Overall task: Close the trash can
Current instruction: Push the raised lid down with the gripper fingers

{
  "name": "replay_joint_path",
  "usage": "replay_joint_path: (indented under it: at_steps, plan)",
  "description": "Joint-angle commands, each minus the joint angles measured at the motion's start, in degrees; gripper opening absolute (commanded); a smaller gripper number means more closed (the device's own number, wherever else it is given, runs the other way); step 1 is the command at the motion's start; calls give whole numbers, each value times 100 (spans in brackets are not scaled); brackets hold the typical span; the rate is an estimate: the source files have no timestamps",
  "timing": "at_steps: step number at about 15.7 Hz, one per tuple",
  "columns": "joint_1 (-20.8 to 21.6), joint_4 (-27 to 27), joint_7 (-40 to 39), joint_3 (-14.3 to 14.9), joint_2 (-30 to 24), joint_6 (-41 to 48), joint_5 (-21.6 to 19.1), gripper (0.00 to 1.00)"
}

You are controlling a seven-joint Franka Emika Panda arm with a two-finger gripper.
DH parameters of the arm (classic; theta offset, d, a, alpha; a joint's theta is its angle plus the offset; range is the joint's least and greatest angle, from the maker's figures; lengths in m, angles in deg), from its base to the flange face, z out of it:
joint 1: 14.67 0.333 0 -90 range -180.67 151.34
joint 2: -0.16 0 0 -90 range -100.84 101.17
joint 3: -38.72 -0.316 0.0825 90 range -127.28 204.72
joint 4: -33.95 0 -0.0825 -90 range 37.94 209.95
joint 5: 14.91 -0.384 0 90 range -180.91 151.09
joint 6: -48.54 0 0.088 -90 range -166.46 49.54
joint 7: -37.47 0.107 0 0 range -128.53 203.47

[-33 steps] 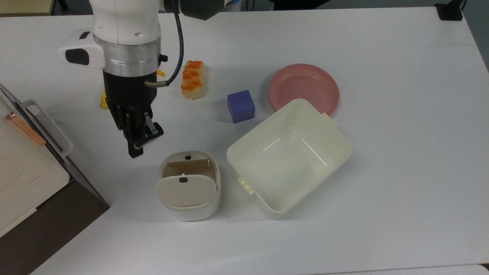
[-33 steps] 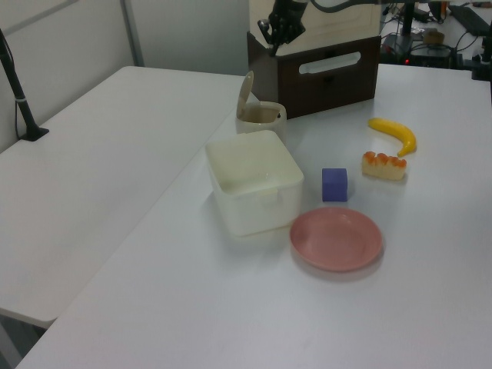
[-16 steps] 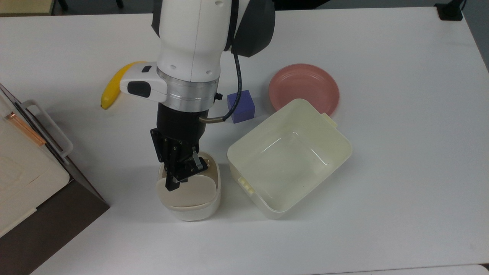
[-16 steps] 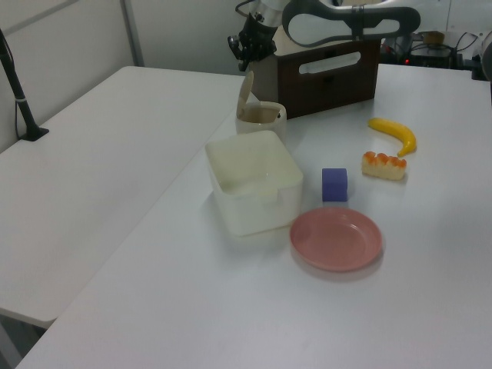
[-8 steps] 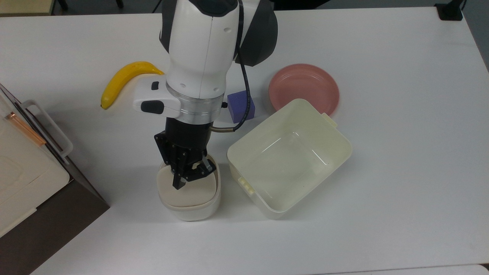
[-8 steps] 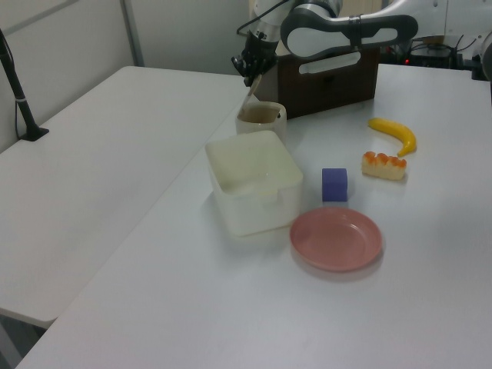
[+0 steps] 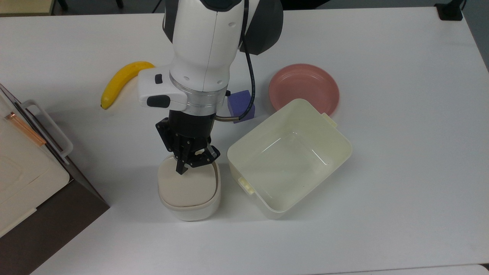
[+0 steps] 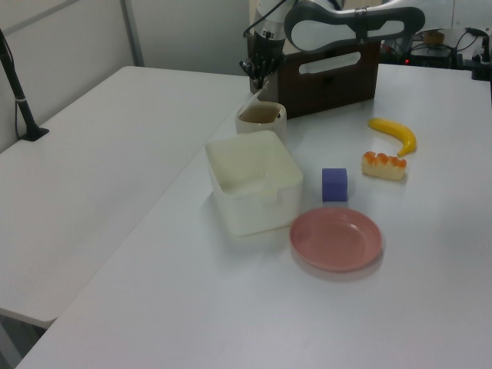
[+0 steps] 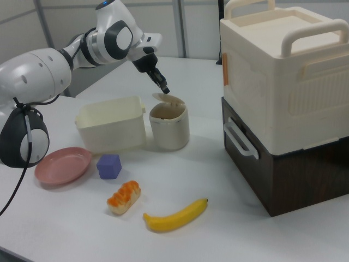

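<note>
The trash can (image 7: 190,211) is a small off-white rounded bin near the table's front in the top view. Its beige lid (image 7: 186,187) is only part-way down over the opening there. In the right view the lid (image 9: 168,99) is still tilted, its free edge above the trash can (image 9: 170,131) rim. My gripper (image 7: 181,169) is shut with nothing held, its tip on the lid's far end. From the right view the gripper (image 9: 164,89) points down onto the lid. In the left view the gripper (image 8: 257,75) hangs just above the trash can (image 8: 262,121).
A larger lidless cream tub (image 7: 263,204) stands right beside the can on the top view's right. Beyond it are a pink plate (image 7: 303,86) and a purple cube (image 7: 244,105). A banana (image 7: 118,82), a bread piece (image 9: 124,197) and a stacked storage box (image 9: 283,93) lie nearby.
My arm swung from the top view's left of the can to over it. The lid went from standing upright to tilted about half-way down under the gripper's tip.
</note>
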Motion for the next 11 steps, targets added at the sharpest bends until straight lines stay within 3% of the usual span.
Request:
replay_joint_path:
  at_steps: [1,11]
  plan:
    - [15,545,-329,-24,-310,124,-17,0]
    - [24,1046,-734,-24,-451,221,45,0]
